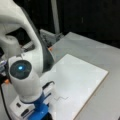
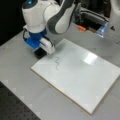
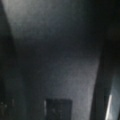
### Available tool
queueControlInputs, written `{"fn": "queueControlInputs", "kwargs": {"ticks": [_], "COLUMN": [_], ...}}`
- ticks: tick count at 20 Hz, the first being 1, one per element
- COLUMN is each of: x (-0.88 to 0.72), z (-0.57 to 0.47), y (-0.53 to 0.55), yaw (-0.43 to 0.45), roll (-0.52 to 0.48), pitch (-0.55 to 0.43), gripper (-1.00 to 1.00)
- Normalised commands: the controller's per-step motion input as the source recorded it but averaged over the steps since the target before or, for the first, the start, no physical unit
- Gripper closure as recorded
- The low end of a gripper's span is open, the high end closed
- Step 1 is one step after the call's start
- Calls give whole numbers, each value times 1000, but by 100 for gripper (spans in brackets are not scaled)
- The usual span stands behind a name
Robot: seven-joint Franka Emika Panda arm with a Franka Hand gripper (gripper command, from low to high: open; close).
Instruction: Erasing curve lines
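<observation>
Board: smooth white top with a glossy glare patch, tan wood-like edge.
Table: matt grey surface.
Arm: glossy white plastic-looking shell, blue collar above the gripper.
Curve lines: thin dark marker.

In a front view, the thin dark grey wavy curve lines remain on the white rectangular board. The gripper, open and holding nothing, sits at the board's upper-left corner on the grey surface, near the squiggle.
</observation>
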Motion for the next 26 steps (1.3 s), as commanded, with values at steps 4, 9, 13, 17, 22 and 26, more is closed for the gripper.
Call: {"fn": "queueControlInputs", "kwargs": {"ticks": [4, 9, 13, 17, 22, 26], "x": [41, -33, -58, -11, 27, -62], "z": [91, 101, 34, -75, -98, 44], "y": [-40, -35, -3, 56, 94, 23], "yaw": [-75, -71, -77, -94, -123, -137], "roll": [106, 134, 143, 146, 133, 57], "pitch": [-2, 11, 4, -26, -43, -4], "gripper": [100, 100, 100, 100, 100, -100]}}
